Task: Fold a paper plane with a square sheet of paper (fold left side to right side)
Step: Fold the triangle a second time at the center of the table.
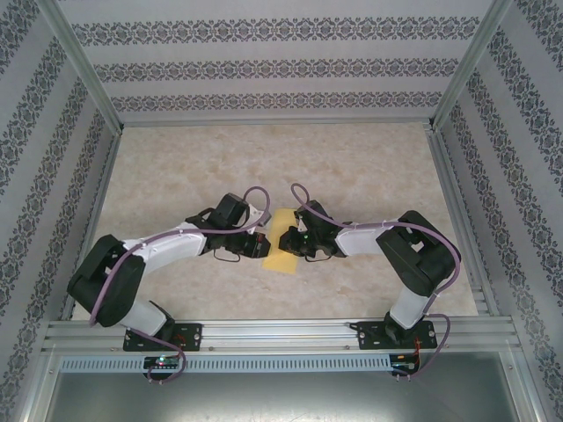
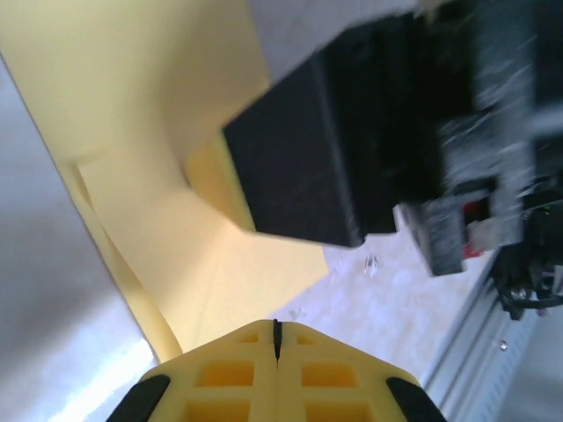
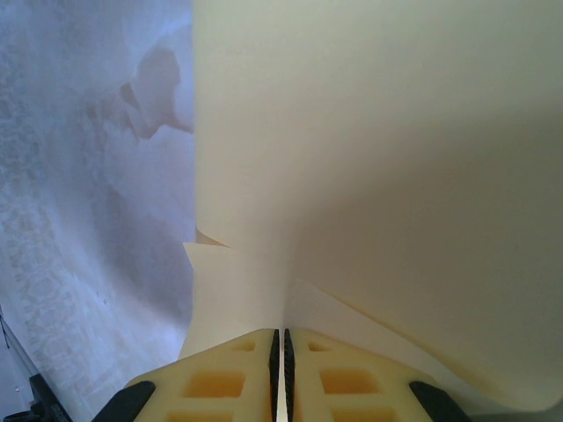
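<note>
The square sheet of paper (image 1: 283, 239), partly folded, lies mid-table (image 1: 369, 158) between both arms. It looks light, limp and easily creased, so an edge pinch suits it best. The right gripper (image 3: 281, 334) is slightly open at its edge, while the left gripper (image 2: 275, 327) is clenched beside it, and I cannot tell whether it is grasping paper.

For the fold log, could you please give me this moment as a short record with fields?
paper: yellow sheet, partly folded, overlapping layers seen from the left wrist
position: mid-table, between the two grippers
left gripper: shut, tips at the paper's edge; whether it pinches the paper is unclear
right gripper: slightly open at the paper, which spreads out from its tips
table: beige, marbled
progress: no dart shape yet
</note>
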Controlling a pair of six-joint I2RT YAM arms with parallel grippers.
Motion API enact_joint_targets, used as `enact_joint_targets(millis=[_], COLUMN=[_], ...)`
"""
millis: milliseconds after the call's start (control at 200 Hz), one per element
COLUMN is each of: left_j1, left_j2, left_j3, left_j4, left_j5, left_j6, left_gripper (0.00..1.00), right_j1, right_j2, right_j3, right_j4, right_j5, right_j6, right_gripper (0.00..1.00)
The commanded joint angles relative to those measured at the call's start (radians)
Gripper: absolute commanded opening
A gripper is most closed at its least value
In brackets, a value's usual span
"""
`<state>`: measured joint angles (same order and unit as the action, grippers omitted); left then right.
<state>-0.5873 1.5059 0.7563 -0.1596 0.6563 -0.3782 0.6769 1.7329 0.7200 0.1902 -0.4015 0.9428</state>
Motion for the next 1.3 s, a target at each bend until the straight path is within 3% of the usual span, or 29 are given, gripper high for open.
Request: enact_joint_targets(millis=[0,380,684,1299], left_j1=[-0.016,-0.029,-0.028,-0.016], left_j2=[0.033,0.164,0.169,0.151], left_j3=[-0.018,0.008,-0.021,-0.078], left_j4=[0.133,0.136,0.15,0.195], left_j5=[0.123,0.108,0.01,-0.014], left_j6=[-0.129,-0.139,-0.161,-0.207], left_gripper=[0.05,0.03,0.01,0.0], right_j1=[0.006,0.008,0.009,0.008], right_j2=[0.04,0.045,0.039,0.04], right_j3=[-0.005,-0.001,-0.002,0.008], right_j4=[-0.091,-0.101,-0.119,-0.152], right_j5=[0.026,0.025,0.031,0.039], right_j6=[-0.027,-0.032,-0.041,-0.055], right_gripper=[0.13,0.13,0.13,0.13])
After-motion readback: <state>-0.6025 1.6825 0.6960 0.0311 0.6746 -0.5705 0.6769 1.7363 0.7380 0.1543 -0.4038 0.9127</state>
